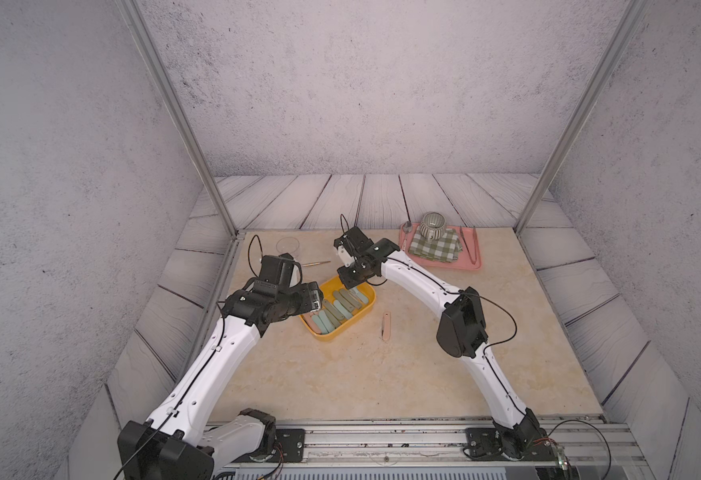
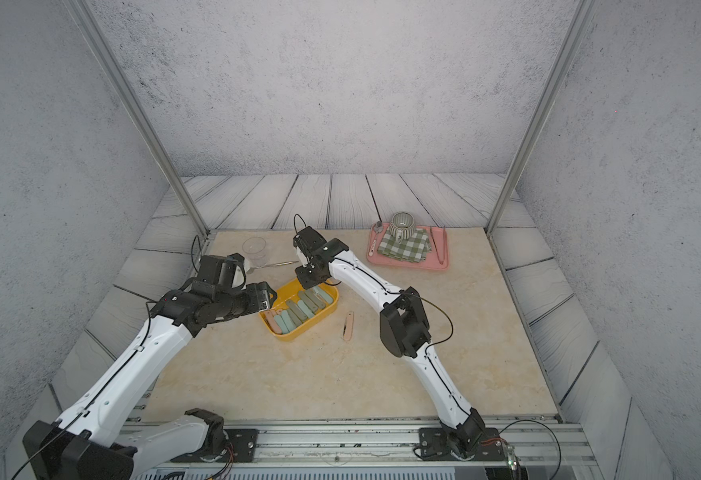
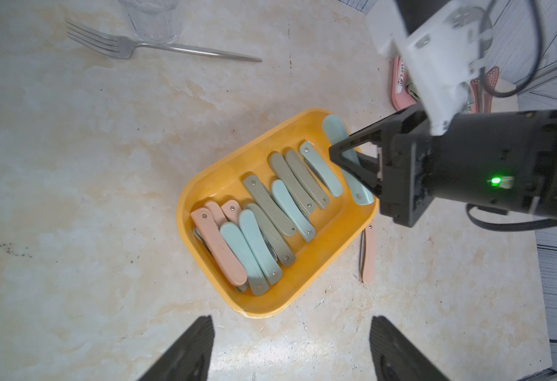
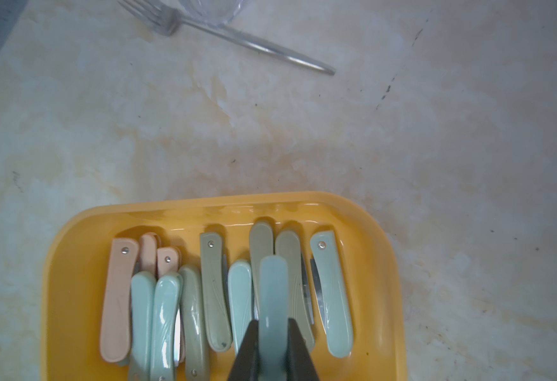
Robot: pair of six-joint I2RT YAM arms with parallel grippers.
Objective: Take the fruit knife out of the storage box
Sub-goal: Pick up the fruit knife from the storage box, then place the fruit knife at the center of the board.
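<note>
Right end effector (image 4: 273,321) clamps teal fruit knife (image 4: 273,287) above knife-filled storage box (image 4: 204,206); left end effector (image 3: 292,318) gapes.

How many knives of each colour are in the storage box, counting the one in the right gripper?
Pink knives: 3
Light blue knives: 5, including the held knife in the right gripper
Olive knives: 4 clear, perhaps a fifth buried
Total: 12 clear

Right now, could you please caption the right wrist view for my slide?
Right gripper shut on a blue fruit knife over the yellow storage box.
</note>
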